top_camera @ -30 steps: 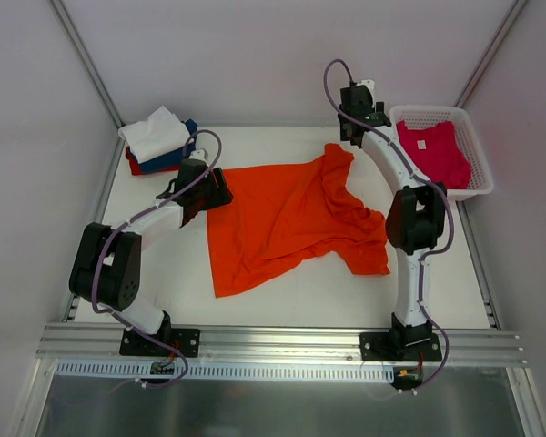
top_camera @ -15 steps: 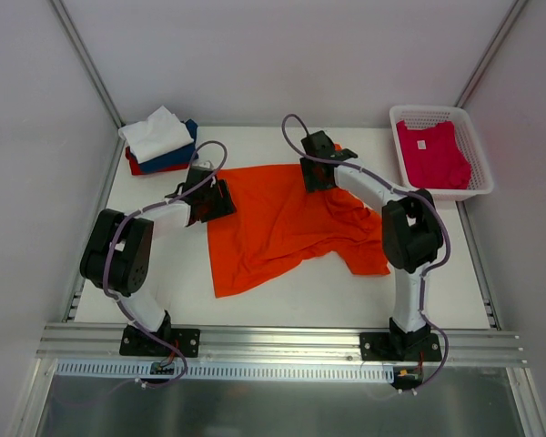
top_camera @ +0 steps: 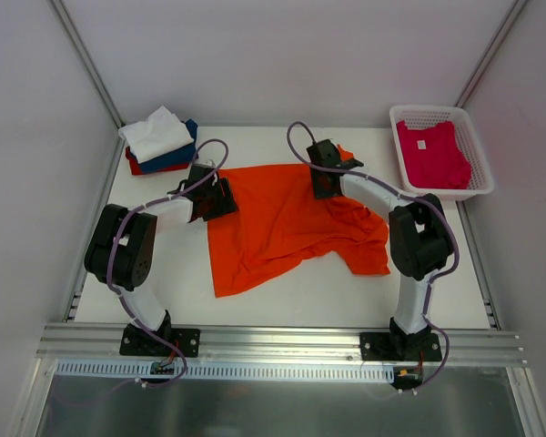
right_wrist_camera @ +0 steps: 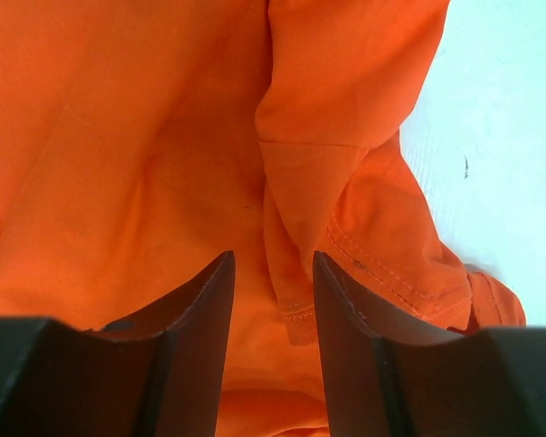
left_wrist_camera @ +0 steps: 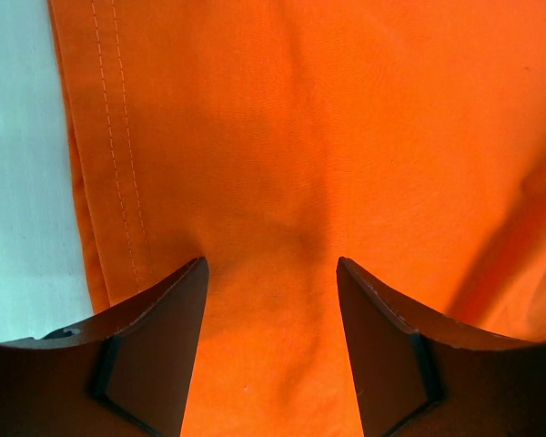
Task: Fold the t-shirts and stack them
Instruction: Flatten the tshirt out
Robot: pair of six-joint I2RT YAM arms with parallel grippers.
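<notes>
- The top camera was the only one that caught the whole bright orange cloth t-shirt (top_camera: 287, 218), spread out rumpled in the middle. It also got the folded white, navy and red shirt pile (top_camera: 159, 141) back left and the magenta-pink tee (top_camera: 432, 153) in the white plastic mesh basket (top_camera: 428, 111).
- Left gripper (left_wrist_camera: 271, 264) close-up: jaws apart over flat orange cloth, beside a double-stitched hem.
- Right gripper (right_wrist_camera: 273, 259): jaws apart, with a sleeve fold in the gap.
- The pink tee's white neck label (top_camera: 420, 143) was too small to read.
</notes>
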